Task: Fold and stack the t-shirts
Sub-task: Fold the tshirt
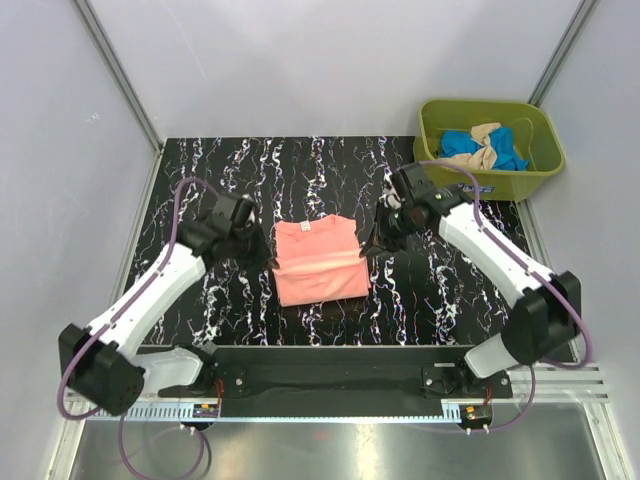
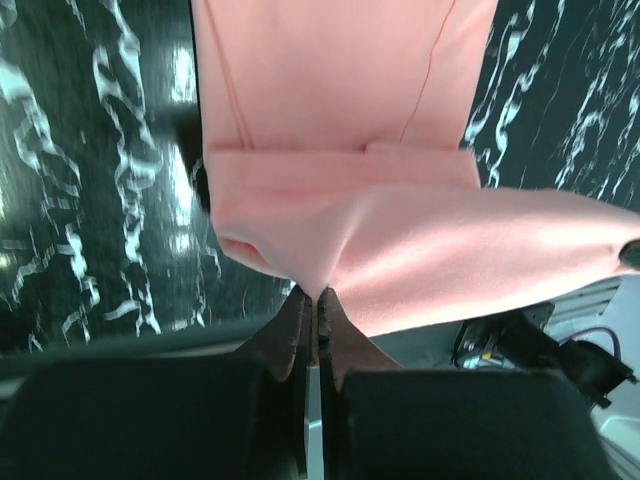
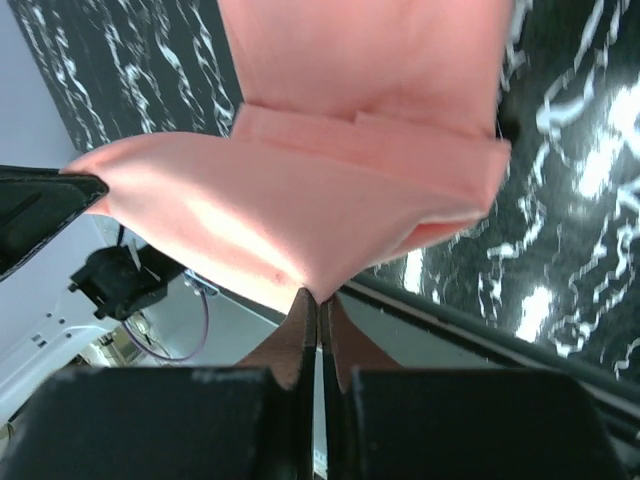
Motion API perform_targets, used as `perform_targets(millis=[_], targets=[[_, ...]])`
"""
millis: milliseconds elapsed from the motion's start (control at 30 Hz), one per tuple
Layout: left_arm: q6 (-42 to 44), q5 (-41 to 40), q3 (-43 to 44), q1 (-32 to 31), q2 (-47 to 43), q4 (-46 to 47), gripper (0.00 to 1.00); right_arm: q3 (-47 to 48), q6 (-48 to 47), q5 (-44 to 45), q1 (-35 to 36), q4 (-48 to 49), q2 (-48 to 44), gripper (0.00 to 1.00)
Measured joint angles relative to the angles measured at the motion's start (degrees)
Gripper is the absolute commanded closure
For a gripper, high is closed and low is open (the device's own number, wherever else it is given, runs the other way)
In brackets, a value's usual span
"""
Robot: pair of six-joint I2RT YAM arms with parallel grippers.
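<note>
The pink t-shirt lies partly folded in the middle of the table. Its long axis runs from 12 to 6 o'clock in the top view. The left claw sits at the shirt's 9 o'clock edge and the right claw at its 3 o'clock edge, so each arm is nearest its own side. Both claws are pinched narrow on pink cloth: each wrist view shows the jaws together with a fold of the shirt rising out of them. The held edge spans between them from 9 to 3. The coming fold, I judge, depends on carrying that edge evenly along the long axis. A blue t-shirt and a tan t-shirt lie in the green tub at 2 o'clock, well apart from the claws.
</note>
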Motion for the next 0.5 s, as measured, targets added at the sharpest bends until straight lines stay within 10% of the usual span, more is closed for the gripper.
perform_targets(millis=[500], targets=[[7.4,7.0,12.0,11.5,20.8,6.9,1.00,21.5,-6.6,-7.4,-6.5,1.1,24.3,1.00]])
